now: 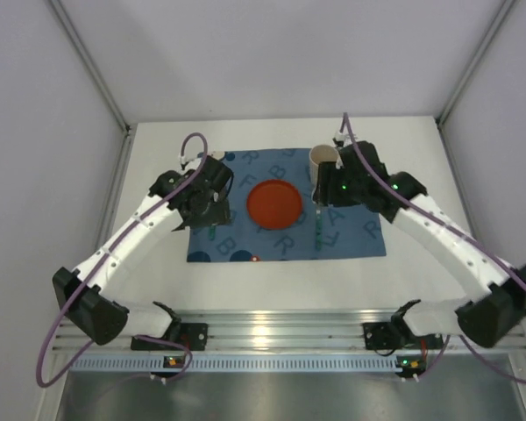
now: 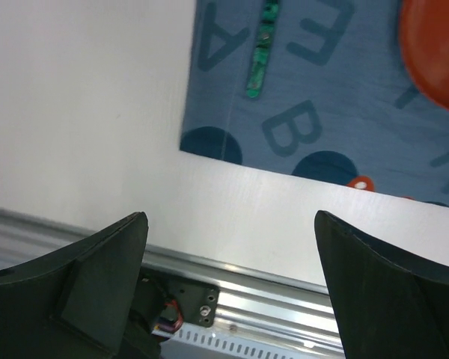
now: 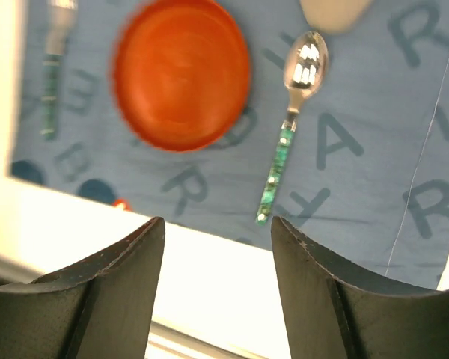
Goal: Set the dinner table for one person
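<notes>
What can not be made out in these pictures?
Left utensil: fork or knife unclear. Head cut off by the top edge in left wrist view, blurred in right wrist view, under the left arm in top view.
Cup: cut off by the top edge in right wrist view.
Red speck at the mat's near edge: too small in every view.

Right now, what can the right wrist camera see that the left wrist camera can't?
Only the right wrist view shows the green-handled spoon and a bit of the cream cup. Only the left wrist view clearly shows the aluminium rail. Both show the blue letter placemat, the orange plate, the other green-handled utensil and the white dinner table.
</notes>
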{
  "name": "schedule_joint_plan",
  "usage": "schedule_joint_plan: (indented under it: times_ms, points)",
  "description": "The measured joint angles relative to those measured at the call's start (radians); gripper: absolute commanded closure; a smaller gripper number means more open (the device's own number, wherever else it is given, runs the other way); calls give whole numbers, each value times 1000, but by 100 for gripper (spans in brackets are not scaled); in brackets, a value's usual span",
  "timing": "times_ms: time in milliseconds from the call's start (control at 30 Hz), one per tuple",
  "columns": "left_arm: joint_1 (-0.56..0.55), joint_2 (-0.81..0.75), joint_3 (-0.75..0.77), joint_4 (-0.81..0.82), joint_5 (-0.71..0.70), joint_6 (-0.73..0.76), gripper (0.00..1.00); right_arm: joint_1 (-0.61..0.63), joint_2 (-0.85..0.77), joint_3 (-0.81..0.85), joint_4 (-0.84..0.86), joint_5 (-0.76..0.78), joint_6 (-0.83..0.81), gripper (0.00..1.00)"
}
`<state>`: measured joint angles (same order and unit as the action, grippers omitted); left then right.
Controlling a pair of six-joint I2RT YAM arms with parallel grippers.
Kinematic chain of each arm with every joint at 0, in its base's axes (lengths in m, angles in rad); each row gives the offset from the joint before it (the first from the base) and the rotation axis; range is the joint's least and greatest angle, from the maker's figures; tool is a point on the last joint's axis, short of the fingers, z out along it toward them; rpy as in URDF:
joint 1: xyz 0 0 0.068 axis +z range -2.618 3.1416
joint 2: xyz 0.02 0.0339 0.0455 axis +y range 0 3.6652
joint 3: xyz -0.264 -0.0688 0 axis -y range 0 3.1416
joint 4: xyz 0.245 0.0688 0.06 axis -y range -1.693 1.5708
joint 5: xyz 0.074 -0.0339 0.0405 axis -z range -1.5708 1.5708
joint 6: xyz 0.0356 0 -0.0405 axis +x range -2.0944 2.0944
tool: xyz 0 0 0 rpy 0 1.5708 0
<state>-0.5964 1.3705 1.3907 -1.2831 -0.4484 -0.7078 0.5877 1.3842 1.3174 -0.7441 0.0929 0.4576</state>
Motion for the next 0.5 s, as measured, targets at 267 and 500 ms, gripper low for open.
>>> schedule_joint_plan:
  times_ms: [267, 500]
  points:
    - [-50, -436, -307, 315, 35, 16, 2, 65, -686, -317, 48, 63, 50, 0]
    - [-52, -935, -732, 644, -103, 92, 2, 65, -803, -548, -10, 119, 174, 0]
